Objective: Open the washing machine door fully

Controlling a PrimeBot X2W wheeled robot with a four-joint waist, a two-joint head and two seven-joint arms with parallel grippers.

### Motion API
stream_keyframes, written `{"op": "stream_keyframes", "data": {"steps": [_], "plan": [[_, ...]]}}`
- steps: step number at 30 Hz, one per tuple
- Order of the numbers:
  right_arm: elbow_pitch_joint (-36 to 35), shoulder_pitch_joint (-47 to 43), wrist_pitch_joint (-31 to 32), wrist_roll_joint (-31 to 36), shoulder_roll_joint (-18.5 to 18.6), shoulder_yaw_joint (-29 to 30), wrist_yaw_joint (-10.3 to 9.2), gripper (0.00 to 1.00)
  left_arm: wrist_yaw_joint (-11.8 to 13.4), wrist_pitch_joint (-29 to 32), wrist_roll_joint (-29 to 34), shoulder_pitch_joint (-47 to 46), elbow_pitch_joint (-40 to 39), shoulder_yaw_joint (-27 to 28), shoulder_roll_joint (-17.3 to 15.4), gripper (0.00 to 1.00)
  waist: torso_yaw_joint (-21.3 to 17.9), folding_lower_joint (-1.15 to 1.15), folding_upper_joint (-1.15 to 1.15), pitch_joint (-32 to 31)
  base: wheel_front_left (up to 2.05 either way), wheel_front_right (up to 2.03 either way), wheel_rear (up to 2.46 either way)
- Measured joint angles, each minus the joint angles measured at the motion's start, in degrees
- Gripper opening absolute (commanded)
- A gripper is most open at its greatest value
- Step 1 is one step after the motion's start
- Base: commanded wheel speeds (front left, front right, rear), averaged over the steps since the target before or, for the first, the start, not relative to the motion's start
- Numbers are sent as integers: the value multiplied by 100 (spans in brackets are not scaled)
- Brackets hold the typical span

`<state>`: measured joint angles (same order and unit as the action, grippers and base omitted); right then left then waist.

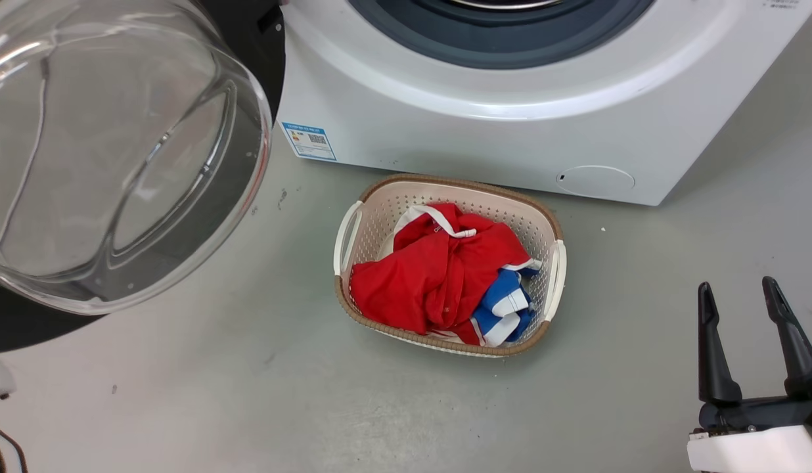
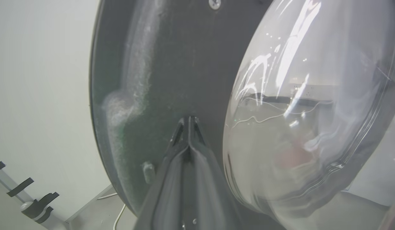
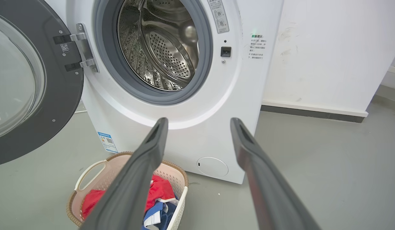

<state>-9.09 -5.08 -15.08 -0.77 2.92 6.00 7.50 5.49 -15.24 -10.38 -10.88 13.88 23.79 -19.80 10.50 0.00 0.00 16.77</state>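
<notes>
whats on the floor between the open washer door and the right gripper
In the head view, a laundry basket holding red and blue-white clothes sits between the washing machine door and the right gripper; around it, grey floor.

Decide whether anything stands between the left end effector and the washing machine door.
Nothing visible does: the left end effector points at the inner face of the washing machine door, beside its glass bowl. The laundry basket sits well aside.

Honestly nothing was readable: blue sticker (image 1: 308, 140) at the washing machine (image 1: 485, 131) front's lower left corner, green print (image 3: 257, 46), both too tiny.
</notes>
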Motion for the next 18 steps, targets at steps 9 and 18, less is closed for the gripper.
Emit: {"op": "stream_keyframes", "data": {"steps": [9, 18], "plan": [[-87, 131, 0, 63, 0, 25, 0, 100, -275, 0, 47, -542, 664, 433, -199, 0, -72, 0, 0, 276, 0, 0, 0], [-208, 255, 0, 156, 0, 63, 0, 100, -502, 0, 113, -997, 1221, 824, -348, 0, -128, 0, 0, 549, 0, 0, 0]]}}
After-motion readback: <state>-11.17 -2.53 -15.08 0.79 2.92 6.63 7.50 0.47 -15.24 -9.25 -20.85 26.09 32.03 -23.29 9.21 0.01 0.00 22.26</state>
